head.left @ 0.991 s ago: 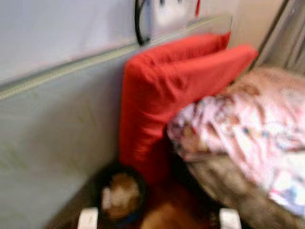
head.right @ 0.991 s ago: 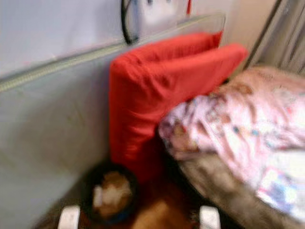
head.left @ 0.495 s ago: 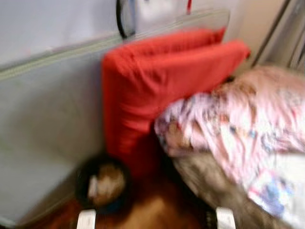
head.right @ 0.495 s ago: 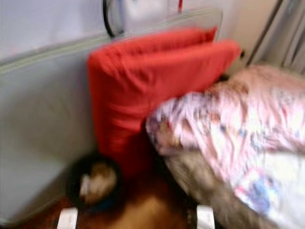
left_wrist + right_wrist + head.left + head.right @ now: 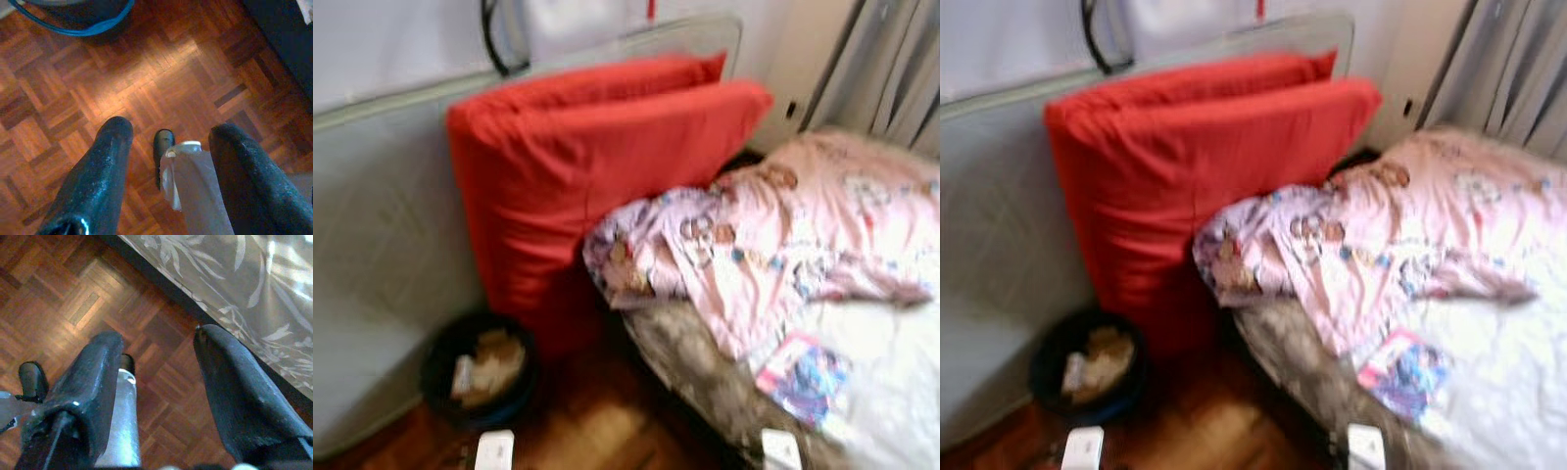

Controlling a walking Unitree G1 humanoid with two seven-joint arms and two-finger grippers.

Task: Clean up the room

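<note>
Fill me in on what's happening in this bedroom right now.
Nothing is being handled yet. The robot stands at the bed's corner with both arms hanging down: the left claw and the right claw are open and empty above the parquet floor. Ahead, two red pillows lean against a grey upright mattress, a pink patterned blanket lies rumpled on the bed, and a dark bin holding scraps sits on the floor.

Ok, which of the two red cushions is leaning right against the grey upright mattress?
The rear red cushion, touching the grey upright mattress; the front red cushion leans on it, nearer the bed.
</note>
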